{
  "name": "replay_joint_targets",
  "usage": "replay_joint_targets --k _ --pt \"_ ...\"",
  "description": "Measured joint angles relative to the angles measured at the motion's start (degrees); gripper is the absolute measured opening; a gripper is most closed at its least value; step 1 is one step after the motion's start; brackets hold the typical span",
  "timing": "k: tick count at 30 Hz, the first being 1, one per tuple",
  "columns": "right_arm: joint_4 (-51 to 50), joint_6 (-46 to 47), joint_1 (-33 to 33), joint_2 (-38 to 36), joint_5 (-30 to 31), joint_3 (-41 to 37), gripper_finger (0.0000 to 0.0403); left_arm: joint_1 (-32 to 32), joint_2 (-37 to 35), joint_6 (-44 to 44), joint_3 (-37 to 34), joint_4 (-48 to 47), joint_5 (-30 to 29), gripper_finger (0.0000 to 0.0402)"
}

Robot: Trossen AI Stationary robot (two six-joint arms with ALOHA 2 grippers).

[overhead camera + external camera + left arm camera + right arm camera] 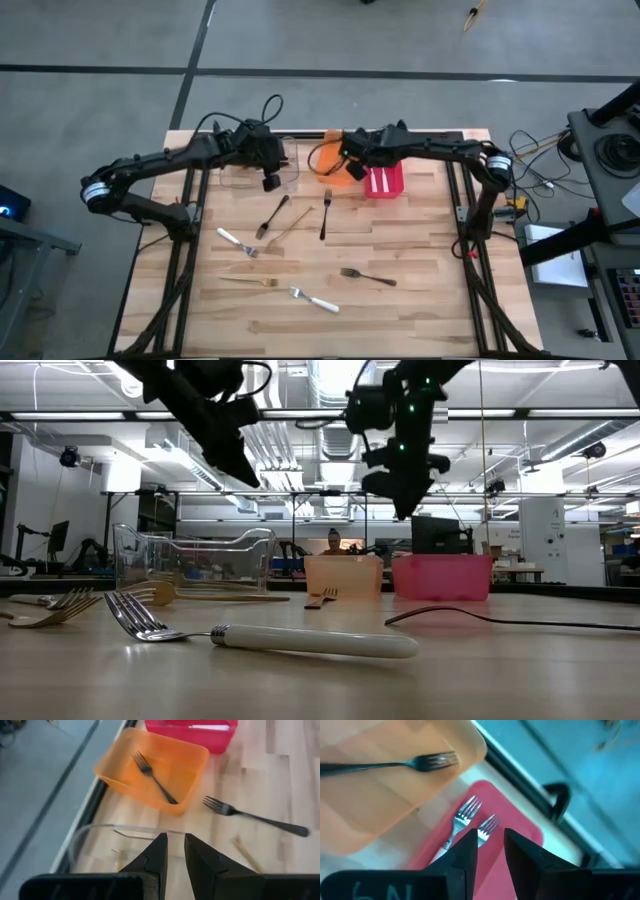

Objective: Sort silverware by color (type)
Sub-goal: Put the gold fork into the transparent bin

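My left gripper [172,854] hangs over the clear bin [95,845] at the table's far left, its fingers a little apart with nothing between them. My right gripper [490,849] hovers above the red bin [505,820], open and empty. Two silver forks [467,814] lie in that bin. One black fork [152,770] lies in the orange bin [330,160]. On the table lie black forks [325,212], gold ones [250,282] and white-handled ones [315,300]. Both grippers show well above the bins in the low view: left [243,472], right [403,508].
The three bins stand in a row along the far edge, clear [195,560], orange [343,575], red [440,575]. Loose forks are scattered over the middle and near part of the table [420,260]. A person sits far behind the table [333,542].
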Motion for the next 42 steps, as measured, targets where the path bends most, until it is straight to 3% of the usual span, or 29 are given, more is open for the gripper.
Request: replay_joint_targets --k 10,17,22,33,42 --pt "4.3 -12.3 10.8 -0.8 1.5 -0.8 0.0076 -6.5 -0.2 -4.8 0.0 -5.3 2.8 0.0048" --pt "11.8 -20.0 15.7 -0.7 -8.8 -2.8 0.0070 -9.8 -0.2 -9.0 0.1 -14.0 2.8 0.0048" --pt "21.5 -27.0 17.9 -0.8 -14.8 -6.3 0.0068 -12.4 -0.2 -13.9 0.0 -16.5 2.8 0.0048" --pt "36.3 -32.0 20.6 -1.0 -15.1 -15.3 0.0048 -19.9 -0.1 -25.6 0.0 -16.6 2.8 0.0048" --pt "48.0 -39.0 20.8 -7.5 -19.0 -21.5 0.0047 -26.0 -0.1 -34.5 -0.6 -16.5 2.7 0.0048"
